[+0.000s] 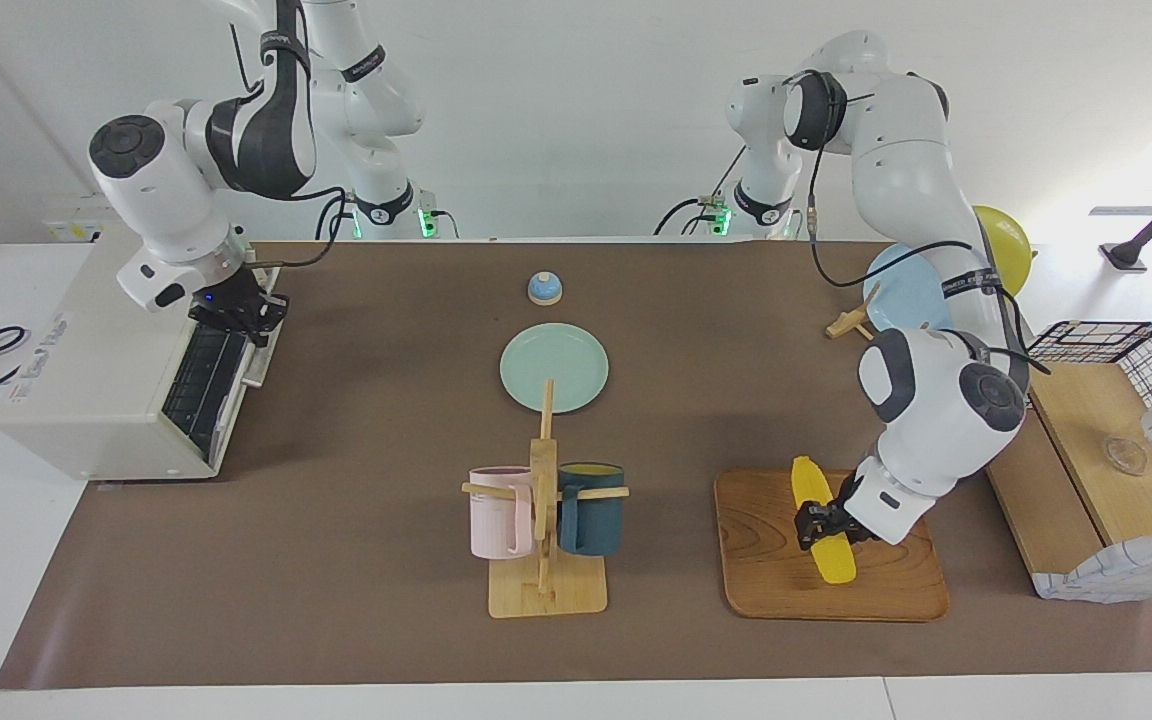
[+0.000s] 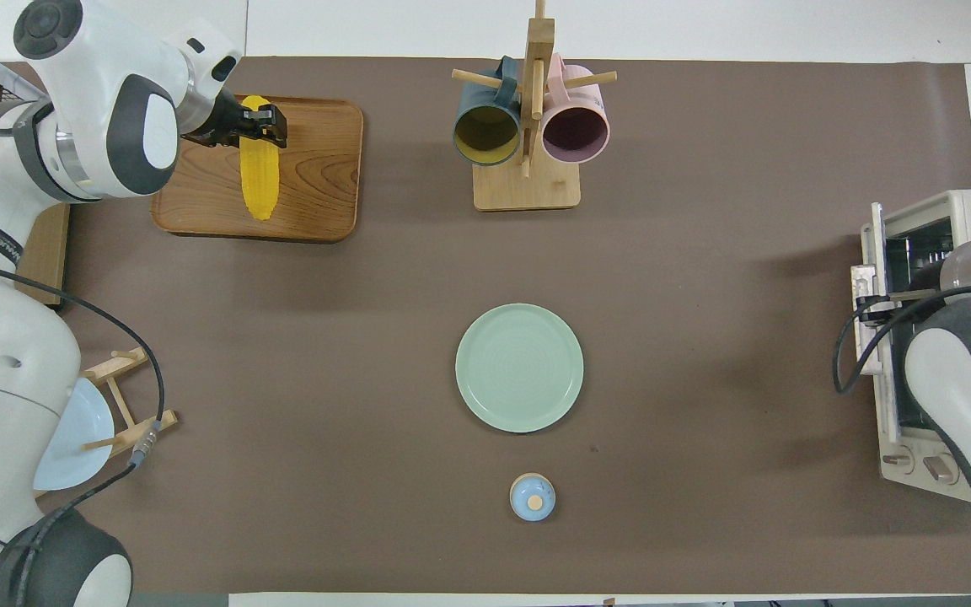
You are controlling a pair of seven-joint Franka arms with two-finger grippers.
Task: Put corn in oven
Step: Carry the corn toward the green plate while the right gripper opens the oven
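Now the left gripper (image 1: 820, 524) is clamped round the bumpy, tapered yellow corn cob (image 1: 822, 519) over the wooden tray (image 1: 762, 560), cob pointing abt 11–5 o'clock. Right gripper (image 1: 239, 316) is pinched on the boxy cream oven (image 1: 86, 380)'s metal door handle (image 1: 258, 345), door part-dropped.

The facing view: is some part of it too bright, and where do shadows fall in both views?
Facing view: the corner past the wire basket is washed out white; the oven casts a soft shadow on the brown mat. Overhead view: the mat shows dim, blurred shadows beside the oven and under the green plate.
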